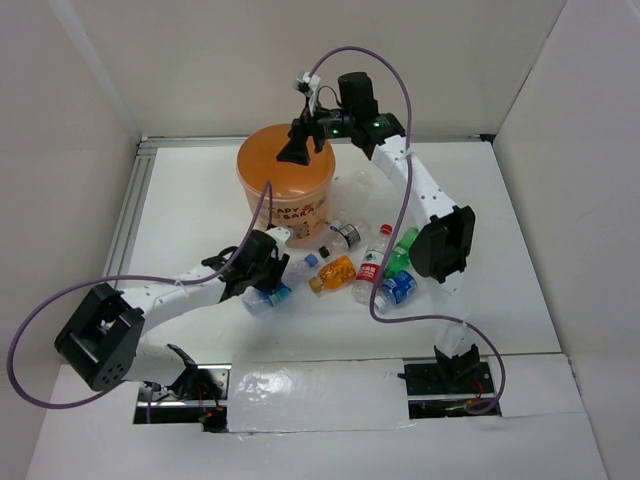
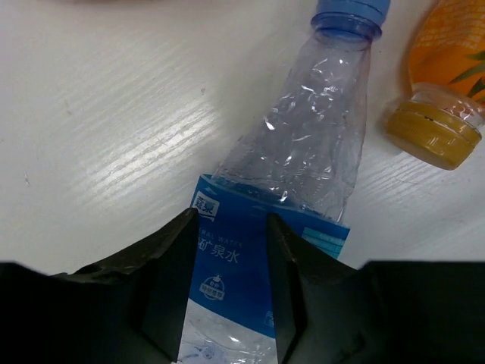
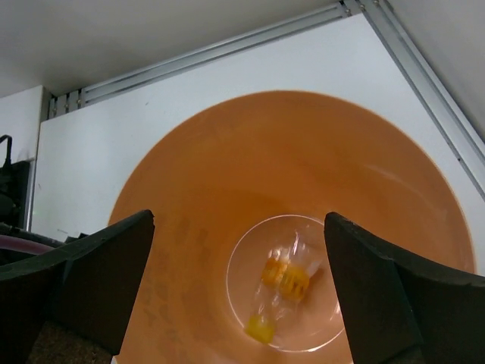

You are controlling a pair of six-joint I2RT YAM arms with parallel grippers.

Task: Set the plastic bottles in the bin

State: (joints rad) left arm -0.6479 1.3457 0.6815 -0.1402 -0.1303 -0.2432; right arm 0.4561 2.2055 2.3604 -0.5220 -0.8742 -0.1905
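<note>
Fingers [image 2: 170, 280] of the left gripper [image 2: 231, 227] are closed narrowly on a blue-labelled bottle [image 2: 303, 152], which lies on its side on the white table [image 1: 200, 200]. The black tips are pressed against the label on either side, and the crumpled clear neck and blue cap point away from the wrist. Whether the bottle is raised off the table at all cannot be told. Just beside its neck lies the orange bottle [image 2: 447, 68], its yellow cap turned toward the wrist camera.

In the overhead view, four more are seen close together on the table to the right of the orange one, near the right arm's elbow: a red-and-white bottle [image 1: 370, 265], a green bottle [image 1: 403, 250], a second blue bottle [image 1: 398, 288] and a dark-labelled bottle [image 1: 345, 236]. All lie in front of the bin [image 1: 300, 185], which stands upright toward the far side of the table, its cream label band facing the arms.

The right gripper [image 3: 239, 227] is held above the bin's open mouth and tilted closer to level than straight down. Its fingers [image 3: 98, 265] are spread wide, and nothing is held between them. Through the gap the orange inner wall is seen, and on the bottom a small clear bottle [image 3: 282, 292] with orange-yellow marks lies on its side; it is blurred, so its label cannot be read.
</note>
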